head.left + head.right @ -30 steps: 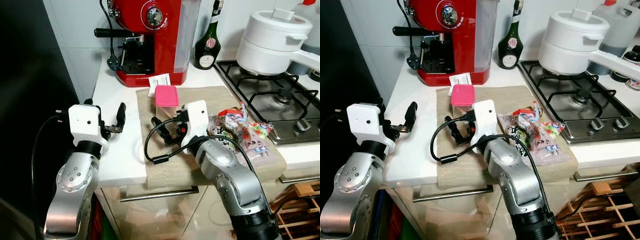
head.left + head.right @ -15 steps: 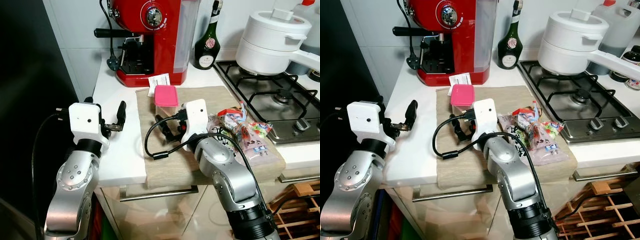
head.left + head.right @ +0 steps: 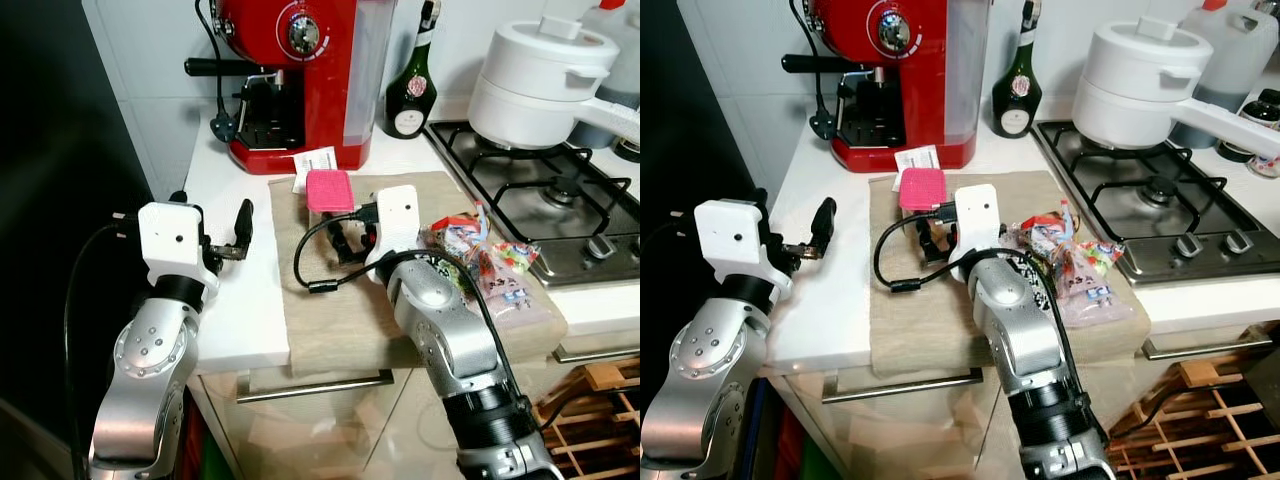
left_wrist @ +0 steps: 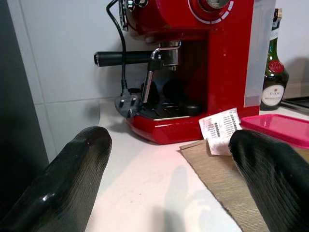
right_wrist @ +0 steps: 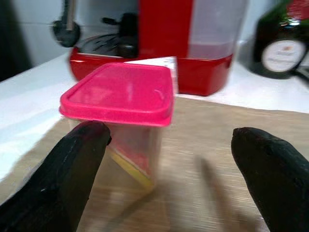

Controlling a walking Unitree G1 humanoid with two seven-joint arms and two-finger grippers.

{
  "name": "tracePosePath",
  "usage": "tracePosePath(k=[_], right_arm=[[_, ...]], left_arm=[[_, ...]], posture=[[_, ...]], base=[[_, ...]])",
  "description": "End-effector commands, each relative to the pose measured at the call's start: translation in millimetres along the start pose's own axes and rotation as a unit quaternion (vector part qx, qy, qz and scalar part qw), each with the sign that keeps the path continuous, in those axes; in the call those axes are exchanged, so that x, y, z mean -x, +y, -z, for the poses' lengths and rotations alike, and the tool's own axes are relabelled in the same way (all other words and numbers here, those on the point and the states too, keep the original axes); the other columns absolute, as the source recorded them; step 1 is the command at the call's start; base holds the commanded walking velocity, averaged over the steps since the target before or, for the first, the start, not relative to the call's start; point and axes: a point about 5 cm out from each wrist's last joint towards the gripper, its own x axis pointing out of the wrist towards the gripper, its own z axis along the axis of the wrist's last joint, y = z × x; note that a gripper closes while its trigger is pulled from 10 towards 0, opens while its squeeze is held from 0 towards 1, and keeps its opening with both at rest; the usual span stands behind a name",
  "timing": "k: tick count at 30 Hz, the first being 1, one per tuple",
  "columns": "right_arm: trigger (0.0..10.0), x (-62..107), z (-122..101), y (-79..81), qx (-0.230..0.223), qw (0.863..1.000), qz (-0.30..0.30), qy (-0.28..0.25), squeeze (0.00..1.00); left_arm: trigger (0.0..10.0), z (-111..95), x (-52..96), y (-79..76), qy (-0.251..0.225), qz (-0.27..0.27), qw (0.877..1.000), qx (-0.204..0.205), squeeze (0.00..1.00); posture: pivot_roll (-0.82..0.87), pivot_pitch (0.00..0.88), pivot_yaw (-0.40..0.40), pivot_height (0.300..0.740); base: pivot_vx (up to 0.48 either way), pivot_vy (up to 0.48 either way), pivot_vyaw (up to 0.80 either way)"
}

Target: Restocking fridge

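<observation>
The right claw (image 5: 159, 159) is spread wide, released, just short of the pink-lidded tub (image 5: 120, 104) on the mat (image 3: 350, 320) near the red coffee machine (image 3: 300, 70). It should centre, advance to straddle the walls under the lid, then clench. The left claw (image 4: 169, 193) hovers released over the desk (image 3: 235, 290).

A white counter (image 3: 232, 300) runs from a dark wall on the left to a gas hob (image 3: 560, 215) set into it on the right. At the back stand a red coffee machine (image 3: 300, 80) and, beside it, a green bottle (image 3: 413, 85). A beige mat (image 3: 350, 310) covers the middle of the counter, reaching its front edge. On the mat sit a box with a pink lid (image 3: 330, 192) near the back, and a pile of snack packets (image 3: 490, 270) on the right side by the hob. A paper slip (image 3: 318, 165) leans between machine and box.
</observation>
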Motion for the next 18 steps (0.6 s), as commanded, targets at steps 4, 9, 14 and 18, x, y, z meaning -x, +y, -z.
tracePosePath(k=[4, 9, 14, 18], right_arm=[[10.0, -1.2, -7.7, 1.4, 0.016, 1.000, 0.000, -0.020, 0.00], [10.0, 2.2, -11.3, 8.9, 0.018, 0.999, -0.031, -0.030, 0.00], [10.0, 5.7, -12.5, 9.2, 0.027, 0.999, -0.039, -0.025, 0.00], [10.0, 10.5, -12.4, 4.2, 0.027, 0.999, -0.041, -0.016, 0.00]], left_arm=[[10.0, 0.7, -0.5, 0.3, 0.006, 0.002, 1.000, -0.001, 0.00], [10.0, 0.5, -0.3, -0.3, 0.006, 0.001, 1.000, 0.000, 0.00], [10.0, 0.7, 0.4, -0.1, 0.007, 0.000, 1.000, 0.000, 0.00], [10.0, 0.8, 1.3, -0.4, 0.008, 0.000, 1.000, 0.000, 0.00]], posture=[[-0.02, 0.000, 0.026, 0.740], [-0.02, 0.000, 0.023, 0.740], [-0.02, 0.000, 0.018, 0.740], [-0.02, 0.000, 0.014, 0.740]], base=[[0.000, 0.000, 0.00], [0.000, 0.000, 0.00], [0.000, 0.000, 0.00], [0.000, 0.000, 0.00]])
